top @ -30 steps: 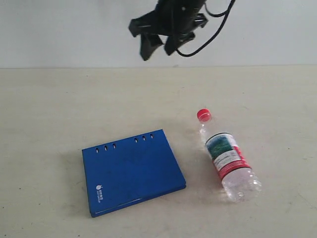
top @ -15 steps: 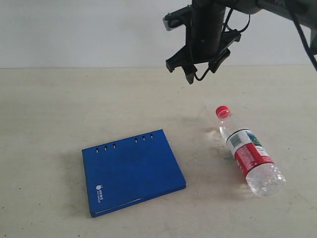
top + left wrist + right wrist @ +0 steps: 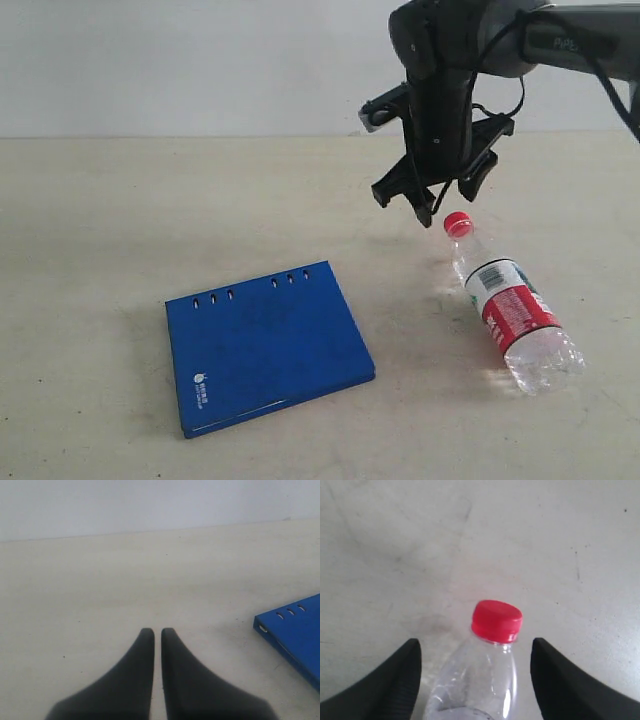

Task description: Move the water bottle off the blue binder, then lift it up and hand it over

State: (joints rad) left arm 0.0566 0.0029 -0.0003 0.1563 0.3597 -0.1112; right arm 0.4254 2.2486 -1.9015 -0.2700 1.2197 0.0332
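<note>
Bottle (image 3: 510, 315) lay sideways off the binder (image 3: 265, 345); right claw (image 3: 447, 200) hung released over its cap (image 3: 497, 621), probably to grasp it; left claw (image 3: 157, 632) was clenched, empty.

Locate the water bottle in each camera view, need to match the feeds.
Exterior: the water bottle lies on its side on the table, right of the blue binder, red cap beside the right gripper.
Left wrist: not in it; only a corner of the blue binder shows.
Right wrist: its neck and red cap sit inside the open right gripper.
Shared landmark: the red cap ties exterior to right wrist; the blue binder ties exterior to left wrist.
</note>
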